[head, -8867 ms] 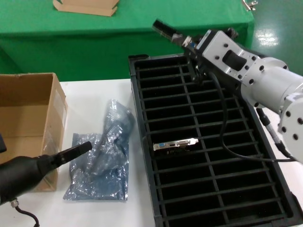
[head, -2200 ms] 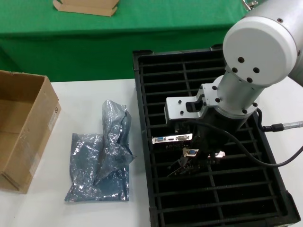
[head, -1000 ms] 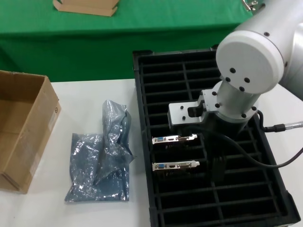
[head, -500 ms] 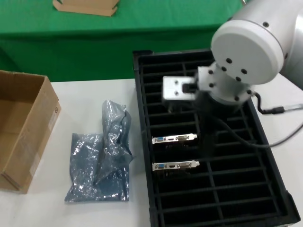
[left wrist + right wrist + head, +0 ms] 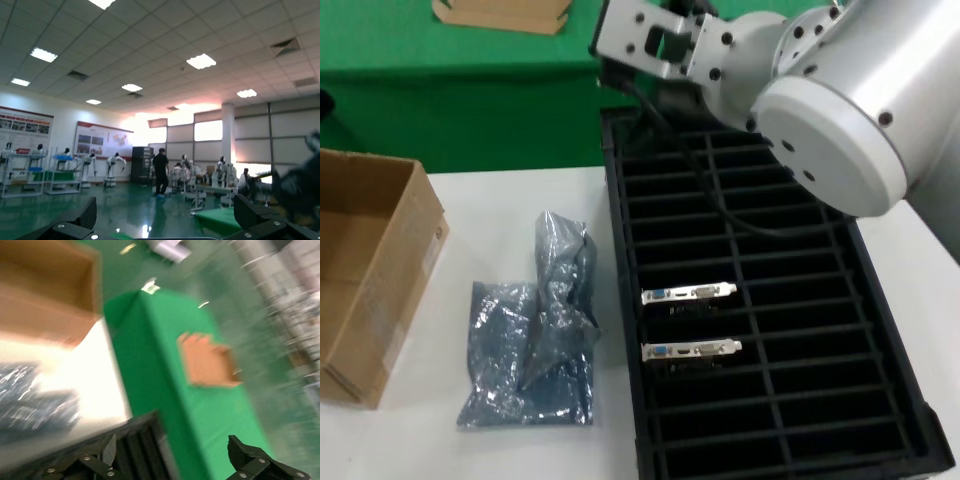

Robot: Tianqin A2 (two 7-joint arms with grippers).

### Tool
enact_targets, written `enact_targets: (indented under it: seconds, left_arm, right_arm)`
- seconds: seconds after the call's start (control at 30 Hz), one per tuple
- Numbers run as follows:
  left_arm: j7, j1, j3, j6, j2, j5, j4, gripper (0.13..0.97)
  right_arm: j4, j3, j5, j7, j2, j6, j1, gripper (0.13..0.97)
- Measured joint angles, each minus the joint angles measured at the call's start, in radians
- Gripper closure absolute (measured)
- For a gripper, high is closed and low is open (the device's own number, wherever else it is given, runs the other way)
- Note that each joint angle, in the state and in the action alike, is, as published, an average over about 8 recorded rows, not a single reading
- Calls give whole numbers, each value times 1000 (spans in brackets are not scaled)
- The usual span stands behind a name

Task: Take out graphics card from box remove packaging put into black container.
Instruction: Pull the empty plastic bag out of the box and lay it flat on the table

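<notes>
Head view. Black container (image 5: 880,330): on the white table (image 5: 510,200), right of centre. Two graphics cards stand in its left column, an empty slot between them, silvery brackets up. Packaging (image 5: 535,330): crumpled, empty-looking, flat on the table between the container and the box (image 5: 370,270). The box stands open at the left edge; its contents cannot be seen. Small flat cardboard tray (image 5: 500,14): on the green cloth behind. Right arm (image 5: 820,90): raised over the container's far end, its gripper only partly visible here. Left arm: only a small dark tip seen at the left edge, above the box.

Left wrist view. Left gripper (image 5: 165,220): points up toward a hall ceiling, well clear of the work; the two finger tips stand wide apart, nothing between them.

Right wrist view. Right gripper (image 5: 170,460): the fingers stand apart and empty, above the container's rim (image 5: 135,440), with packaging (image 5: 35,400), box (image 5: 45,285) and tray (image 5: 207,362) beyond.

Step in hand, judged: the placing appears done, the arm clear of the slots. The next move likely calls for a reach into the box for another bagged card, if any is there.
</notes>
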Motion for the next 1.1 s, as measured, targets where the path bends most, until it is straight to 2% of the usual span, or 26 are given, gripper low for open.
enact_targets:
  seconds: [0.17,0.33,0.43,0.53,0.73,1.1]
  left_arm:
    - [-15,45,-31,-90,21,57,-123,132]
    - [-26,66,-37,-192,54,124,-239,132]
    - [-31,58,-28,-253,77,170,-280,132]
    - [-34,47,-19,-295,93,205,-298,132]
    - [-42,63,-16,-341,110,232,-322,132]
    - [-77,169,-12,-485,157,291,-420,132]
  right_arm:
    - [40,163,-175,26,-75,165,-118,320]
    - [44,306,-297,32,-152,352,-227,388]
    - [30,363,-340,49,-178,467,-282,430]
    - [14,395,-365,74,-190,554,-319,417]
    - [5,421,-334,64,-187,617,-363,378]
    - [15,469,-123,-83,-150,694,-487,249]
